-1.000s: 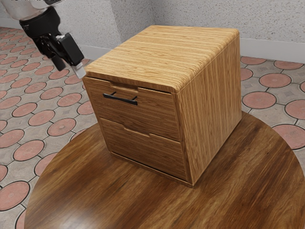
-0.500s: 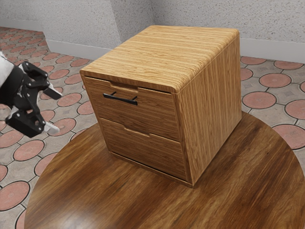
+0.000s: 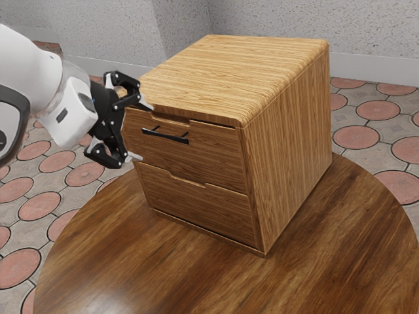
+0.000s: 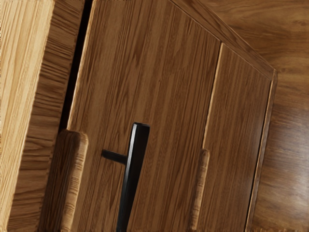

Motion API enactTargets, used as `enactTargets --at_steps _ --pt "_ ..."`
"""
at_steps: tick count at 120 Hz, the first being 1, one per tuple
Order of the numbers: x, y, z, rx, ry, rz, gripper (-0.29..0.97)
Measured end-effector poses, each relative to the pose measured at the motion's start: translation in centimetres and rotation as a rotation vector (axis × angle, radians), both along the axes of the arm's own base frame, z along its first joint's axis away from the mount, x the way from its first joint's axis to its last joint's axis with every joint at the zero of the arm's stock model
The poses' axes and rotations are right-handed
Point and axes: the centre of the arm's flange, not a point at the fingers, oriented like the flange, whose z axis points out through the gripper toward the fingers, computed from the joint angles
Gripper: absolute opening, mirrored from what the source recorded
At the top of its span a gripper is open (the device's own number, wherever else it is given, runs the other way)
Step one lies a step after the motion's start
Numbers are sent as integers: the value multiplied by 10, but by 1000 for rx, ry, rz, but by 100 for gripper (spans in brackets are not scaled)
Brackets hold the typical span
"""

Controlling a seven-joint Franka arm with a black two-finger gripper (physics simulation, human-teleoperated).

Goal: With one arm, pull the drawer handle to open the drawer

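Your items, from the exterior view's left to its right: white Franka arm (image 3: 46, 85), reaching in over the tiled floor (image 3: 39, 204); black gripper (image 3: 141, 131), claw released, fingers (image 3: 134, 98) spread one above the other at the cabinet's left front corner and gripping nothing; black bar handle (image 3: 165, 135), mounted level on the upper drawer (image 3: 203, 157), its near end just beside your fingertips, and seen close under your hand in the wrist view (image 4: 131, 183); upper drawer front level with the lower drawer (image 3: 203, 204) beneath it, so you see it as shut; bamboo-grain two-drawer cabinet (image 3: 262, 65), upright on the round dark wooden table (image 3: 327, 261), set toward the table's far edge; grey speckled wall (image 3: 366, 26) behind it
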Motion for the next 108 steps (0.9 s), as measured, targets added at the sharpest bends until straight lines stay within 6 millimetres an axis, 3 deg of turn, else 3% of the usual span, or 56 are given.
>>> enactTargets --at_steps 12,22,35,54,108 --pt "-44 20 29 -5 -70 -17 68" --pt "-57 33 24 -4 -53 -27 68" --pt "-39 31 -2 20 18 -52 68" --pt "-14 13 -18 38 33 -113 68" --pt "20 8 -41 81 43 -158 68"
